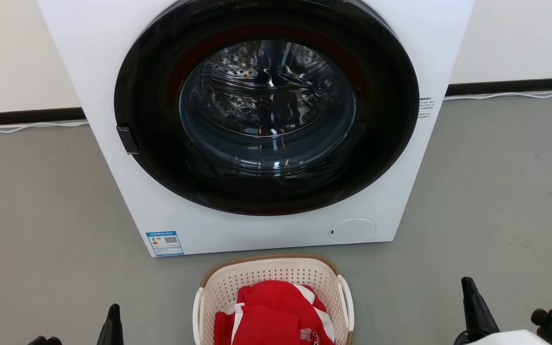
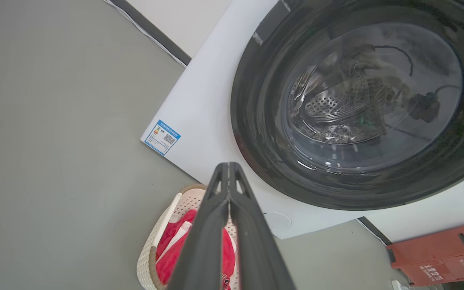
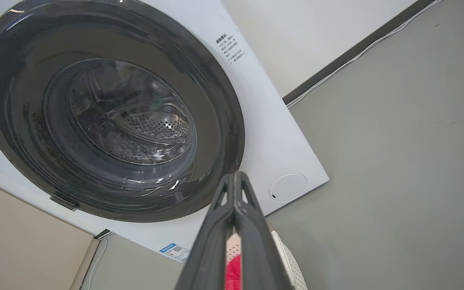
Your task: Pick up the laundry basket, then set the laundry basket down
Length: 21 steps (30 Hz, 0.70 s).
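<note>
Where laundry basket (image 1: 266, 275) edges near washer (image 1: 257, 235), open floor (image 1: 41, 215) both sides.

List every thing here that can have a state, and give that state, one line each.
Washer door, shut.
Drum, looks empty.
Basket, upright on the floor, loaded, not held.
Red garment, crumpled inside the basket.
Left gripper, shut, holding nothing.
Right gripper, shut, holding nothing.
</note>
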Available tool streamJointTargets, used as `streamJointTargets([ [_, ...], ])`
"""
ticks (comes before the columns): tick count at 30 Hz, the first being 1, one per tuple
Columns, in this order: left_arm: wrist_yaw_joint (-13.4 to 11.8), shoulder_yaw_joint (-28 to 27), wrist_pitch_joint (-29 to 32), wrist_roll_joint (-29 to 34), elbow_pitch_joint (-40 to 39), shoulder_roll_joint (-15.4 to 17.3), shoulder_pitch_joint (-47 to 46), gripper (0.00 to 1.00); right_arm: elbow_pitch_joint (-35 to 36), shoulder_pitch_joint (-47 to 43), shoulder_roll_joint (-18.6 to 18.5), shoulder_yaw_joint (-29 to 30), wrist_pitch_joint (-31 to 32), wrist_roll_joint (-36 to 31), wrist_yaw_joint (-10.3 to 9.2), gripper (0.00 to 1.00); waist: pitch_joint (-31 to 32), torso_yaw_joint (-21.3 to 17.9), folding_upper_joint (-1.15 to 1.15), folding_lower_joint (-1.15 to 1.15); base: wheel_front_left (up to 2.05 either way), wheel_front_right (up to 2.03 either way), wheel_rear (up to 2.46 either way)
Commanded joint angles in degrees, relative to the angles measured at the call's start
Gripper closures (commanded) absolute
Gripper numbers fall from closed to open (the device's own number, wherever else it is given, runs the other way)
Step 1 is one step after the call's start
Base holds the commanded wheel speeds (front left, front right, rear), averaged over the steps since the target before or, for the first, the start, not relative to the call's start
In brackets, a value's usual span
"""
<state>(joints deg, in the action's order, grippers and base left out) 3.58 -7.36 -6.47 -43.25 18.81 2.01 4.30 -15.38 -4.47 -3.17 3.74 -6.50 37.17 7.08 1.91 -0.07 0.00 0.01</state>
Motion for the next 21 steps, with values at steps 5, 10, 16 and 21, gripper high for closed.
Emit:
streamJointTargets([
  [5, 0.8, -0.5, 1.3, -4.9, -1.9, 0.7, -3.6, 1.0, 1.4, 3.2, -0.4, 0.1, 1.3, 5.5, 0.18, 1.0, -0.2, 0.0, 0.0, -0.01, 0.0, 0.0, 0.0],
  [10, 1.0, -0.4, 2.1, -8.0, -2.1, 0.7, -4.1, 1.0, 1.4, 3.7, -0.3, 0.3, 2.1, 8.9, 0.19, 1.0, -0.3, 0.0, 0.0, -0.01, 0.0, 0.0, 0.0],
  [16, 1.2, -0.3, 2.9, -11.1, -2.3, 0.7, -4.6, 1.0, 1.4, 4.2, -0.3, 0.5, 2.9, 12.4, 0.21, 1.0, -0.4, 0.0, 0.0, -0.01, 0.0, 0.0, 0.0],
  [21, 1.5, -0.2, 3.7, -14.2, -2.5, 0.7, -5.1, 1.0, 1.4, 4.8, -0.2, 0.7, 3.8, 15.9, 0.22, 1.0, -0.6, 0.0, 0.0, -0.01, 0.0, 0.0, 0.0],
])
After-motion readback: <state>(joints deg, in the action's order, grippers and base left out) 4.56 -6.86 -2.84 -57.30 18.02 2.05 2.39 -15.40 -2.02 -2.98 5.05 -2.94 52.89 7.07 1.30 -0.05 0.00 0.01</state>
